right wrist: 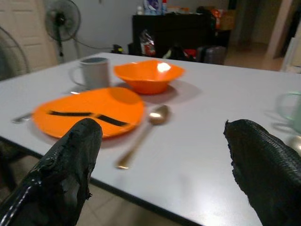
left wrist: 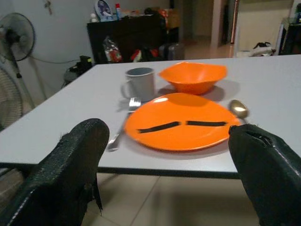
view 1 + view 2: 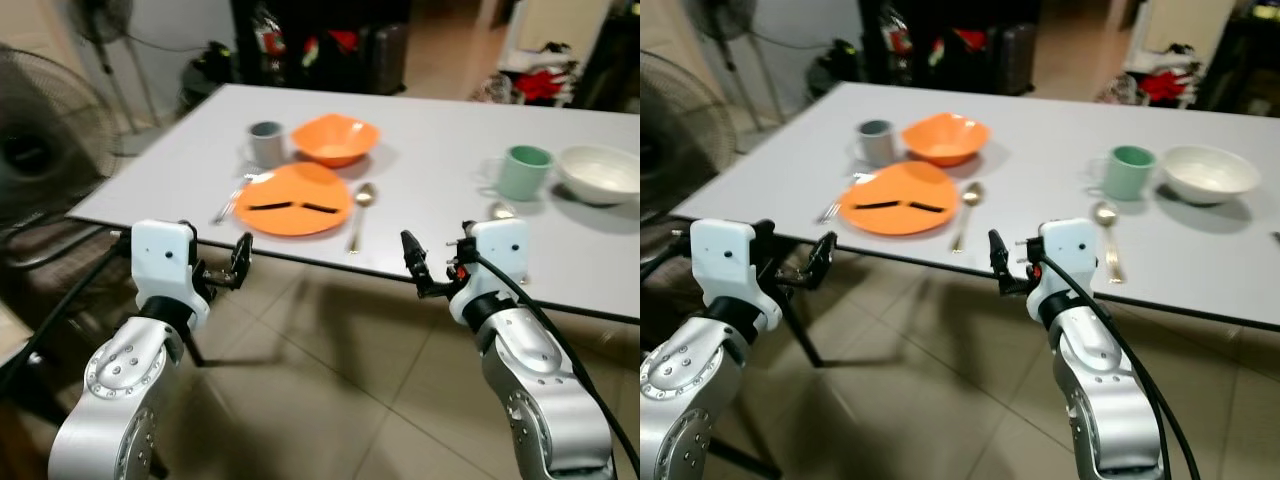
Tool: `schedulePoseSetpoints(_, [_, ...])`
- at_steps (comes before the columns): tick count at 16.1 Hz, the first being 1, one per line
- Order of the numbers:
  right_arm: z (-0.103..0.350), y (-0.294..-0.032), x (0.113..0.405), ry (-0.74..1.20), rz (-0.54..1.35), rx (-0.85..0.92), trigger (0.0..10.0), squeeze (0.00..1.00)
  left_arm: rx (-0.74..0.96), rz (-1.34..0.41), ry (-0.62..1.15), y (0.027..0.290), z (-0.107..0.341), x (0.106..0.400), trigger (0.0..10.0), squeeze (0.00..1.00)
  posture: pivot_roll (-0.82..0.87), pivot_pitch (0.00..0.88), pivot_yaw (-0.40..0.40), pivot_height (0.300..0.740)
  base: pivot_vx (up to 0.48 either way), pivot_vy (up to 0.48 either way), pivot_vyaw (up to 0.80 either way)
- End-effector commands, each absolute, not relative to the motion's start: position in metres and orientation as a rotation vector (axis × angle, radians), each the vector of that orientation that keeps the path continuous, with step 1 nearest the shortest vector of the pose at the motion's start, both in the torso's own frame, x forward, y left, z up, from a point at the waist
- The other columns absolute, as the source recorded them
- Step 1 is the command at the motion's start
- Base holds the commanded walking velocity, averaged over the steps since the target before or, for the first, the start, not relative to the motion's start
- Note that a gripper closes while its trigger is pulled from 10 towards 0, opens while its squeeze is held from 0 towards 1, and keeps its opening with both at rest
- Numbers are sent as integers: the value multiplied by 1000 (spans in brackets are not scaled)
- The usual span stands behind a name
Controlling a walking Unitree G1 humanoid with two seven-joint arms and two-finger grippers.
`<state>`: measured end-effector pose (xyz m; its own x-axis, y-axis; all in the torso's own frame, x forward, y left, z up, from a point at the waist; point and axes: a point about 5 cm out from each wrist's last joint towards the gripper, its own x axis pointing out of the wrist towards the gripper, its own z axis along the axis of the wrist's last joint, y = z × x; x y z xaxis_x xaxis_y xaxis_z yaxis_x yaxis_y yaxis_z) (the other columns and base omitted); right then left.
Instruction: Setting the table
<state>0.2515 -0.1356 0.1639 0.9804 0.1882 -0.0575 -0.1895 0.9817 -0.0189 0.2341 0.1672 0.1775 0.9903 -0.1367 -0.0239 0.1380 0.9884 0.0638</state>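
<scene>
**A:** Where do the place settings lie?

**B:** On the grey table [image 3: 420,190]. The orange plate [image 3: 294,199] sits close to the near edge, two dark strips across it. At its 12 o'clock stands the orange bowl [image 3: 336,139]; at 11 o'clock the grey mug [image 3: 265,142]. A fork [image 3: 229,203] lies just beside the plate at 9 o'clock, a gold spoon [image 3: 358,212] just beside it at 3 o'clock.

**A:** And the second setting?

**B:** Well apart, toward 3 o'clock: a green mug [image 3: 523,172] with a white bowl [image 3: 601,173] beside it. A second spoon [image 3: 1106,240] lies at 6 o'clock from that mug; in the left eye view the right arm's white housing hides most of it.

**A:** The grippers?

**B:** Both hang in front of the table edge, over the tiled floor [image 3: 330,370], touching nothing. The left gripper [image 2: 176,160] points at the plate, its two black fingers apart with nothing between them. The right gripper [image 1: 162,162] faces the gold spoon, fingers likewise spread and empty.

**A:** Anything hard to read?

**B:** The fork's tines are blurred. The green mug is cut off at the frame edge of the right wrist view. A fan [image 3: 40,140] stands at the table's 9 o'clock, partly out of frame. The dark shelf [image 3: 320,40] at 12 o'clock holds clutter too small to name.
</scene>
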Motion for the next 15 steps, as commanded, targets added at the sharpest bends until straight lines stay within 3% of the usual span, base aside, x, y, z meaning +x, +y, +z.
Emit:
schedulePoseSetpoints(1, [164,-130,253,53,217,-14,10000,1000,72,-124,31,172,178,236,10000,0,-55,0,61,740,0,322,0])
schedulePoseSetpoints(4, [162,-128,255,56,232,-5,10000,1000,83,-121,31,175,179,236,10000,0,-42,0,68,740,0,321,0])
schedulePoseSetpoints(15, [161,-122,263,39,230,28,10000,1000,108,-133,24,180,186,243,10000,0,-37,0,96,740,0,320,800])
